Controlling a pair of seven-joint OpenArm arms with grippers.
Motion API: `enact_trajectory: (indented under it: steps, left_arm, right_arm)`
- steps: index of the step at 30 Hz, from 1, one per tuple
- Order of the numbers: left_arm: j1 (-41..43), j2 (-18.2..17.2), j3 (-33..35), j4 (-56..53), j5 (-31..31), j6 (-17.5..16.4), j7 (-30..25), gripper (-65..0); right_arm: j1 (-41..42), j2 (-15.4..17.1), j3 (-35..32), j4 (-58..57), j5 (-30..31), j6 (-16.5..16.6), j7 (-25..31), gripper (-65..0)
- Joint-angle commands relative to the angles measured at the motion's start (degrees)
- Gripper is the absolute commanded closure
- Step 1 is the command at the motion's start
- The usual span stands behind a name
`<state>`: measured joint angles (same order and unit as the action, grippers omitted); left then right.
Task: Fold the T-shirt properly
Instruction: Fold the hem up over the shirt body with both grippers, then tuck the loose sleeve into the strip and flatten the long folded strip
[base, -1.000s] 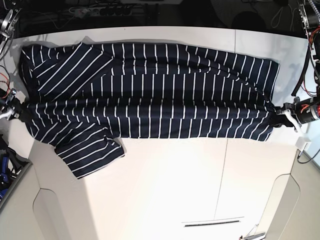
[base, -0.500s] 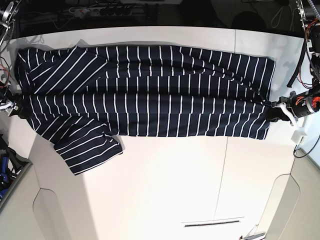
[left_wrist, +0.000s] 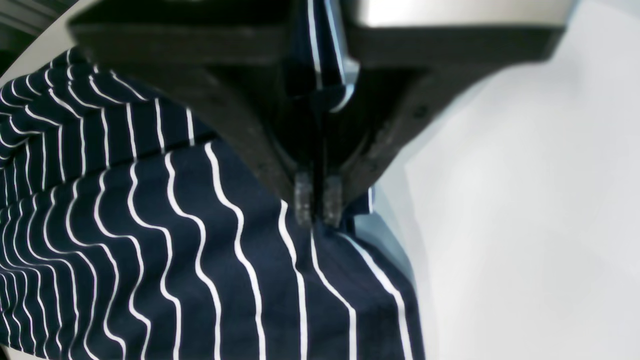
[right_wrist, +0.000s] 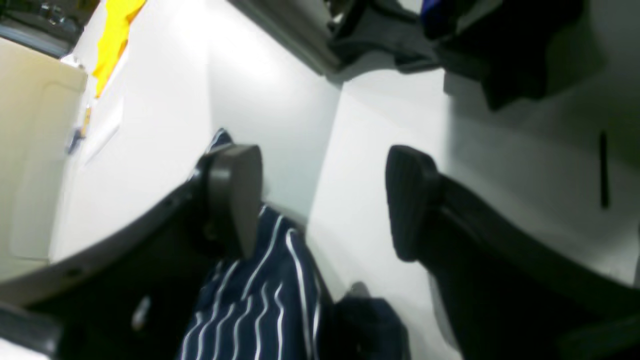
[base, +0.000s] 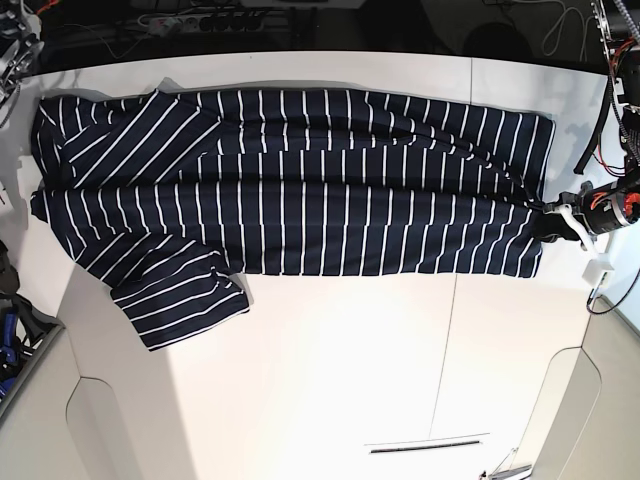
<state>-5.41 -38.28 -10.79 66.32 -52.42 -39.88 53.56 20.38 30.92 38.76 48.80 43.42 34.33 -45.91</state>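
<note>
In the left wrist view the left claw (left_wrist: 317, 202) fills the upper frame, its dark body blurred and cut off at the top. Its two fingertips are pressed together on a pinch of the T-shirt (left_wrist: 165, 260), and a strip of striped cloth runs up between the fingers. The cloth below spreads in rippled folds toward the lower left, while bare white bench (left_wrist: 525, 200) lies to the right.

In the right wrist view the right claw (right_wrist: 322, 200) stands wide apart with nothing between its pads. Striped cloth lies under and just behind the left-hand finger (right_wrist: 235, 195); whether it touches the pad is hard to tell, since the picture is soft. A yellow sheet (right_wrist: 112, 35) shows in the upper left corner and dark clutter along the top is too blurred to name.

From the base view the T-shirt (base: 300, 190) lies flat and stretched along the far edge of the bench (base: 330, 380), spanning nearly its whole width, with one sleeve (base: 180, 305) reaching toward the near side at that view's left end. The left claw (base: 550, 218) grips the hem at that view's right end. The right claw itself cannot be made out at the left margin there. A power strip (base: 200, 18) lies beyond the far edge, and cables hang at both far corners.
</note>
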Motion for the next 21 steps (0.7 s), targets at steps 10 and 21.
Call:
enact_trajectory:
  steps: [10,21]
  left_arm:
    - [-0.9,-1.6,-0.5,0.9,-0.7,-0.1,-1.0,0.0]
    - [-0.9,-1.6,-0.5,0.9,-0.9,-0.1,-1.0,0.0]
  right_arm:
    - [4.2,-7.8,-15.2,0.9,-13.4,-1.5,16.1,-38.6]
    - [5.8,-14.8,-27.7,0.5,-26.5,-6.4,20.0,-38.6]
